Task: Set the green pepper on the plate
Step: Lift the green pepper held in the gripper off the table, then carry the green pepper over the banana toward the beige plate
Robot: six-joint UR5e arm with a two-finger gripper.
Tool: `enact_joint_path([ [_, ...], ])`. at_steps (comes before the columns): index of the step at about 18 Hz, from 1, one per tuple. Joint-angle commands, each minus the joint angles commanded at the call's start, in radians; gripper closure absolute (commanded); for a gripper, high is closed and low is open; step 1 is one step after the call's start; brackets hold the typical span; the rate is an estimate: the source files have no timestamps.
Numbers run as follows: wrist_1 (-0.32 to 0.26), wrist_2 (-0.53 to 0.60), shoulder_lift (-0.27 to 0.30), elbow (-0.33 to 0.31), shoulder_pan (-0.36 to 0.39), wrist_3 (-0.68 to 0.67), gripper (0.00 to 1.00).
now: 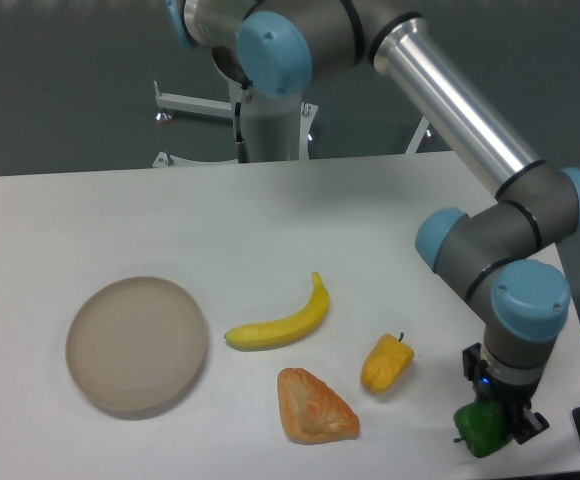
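Green pepper [480,430] is way out over the near right corner of the table [270,220], about as far from the plate [137,346] as anything here gets. The gripper [500,428] is down on it from above, fingers looking pinched onto the pepper's right side, though the wrist blocks most of the view, so I'm reading a grip from how snug it sits rather than from seeing both pads. I can't tell whether the pepper is off the surface or resting on it.

Between pepper and plate there's a line of stuff: a yellow pepper [385,363] closest to the green one, then a tan pastry-looking wedge [314,407], then a banana [281,322] nearest the plate. The plate has nothing on it and lies flat, so the drop spot is wide open.

My guess is the top-down hold makes sense here: lift straight up, carry over the other food instead of shoving through it.
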Motion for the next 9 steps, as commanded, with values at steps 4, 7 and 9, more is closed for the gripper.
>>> enact_joint_path([
  [4, 0.002, -0.012, 0.124, -0.166, -0.044, -0.095, 0.63],
  [7, 0.006, -0.026, 0.198, -0.256, -0.092, -0.227, 0.63],
  [9, 0.008, -0.026, 0.232, -0.296, -0.133, -0.305, 0.63],
])
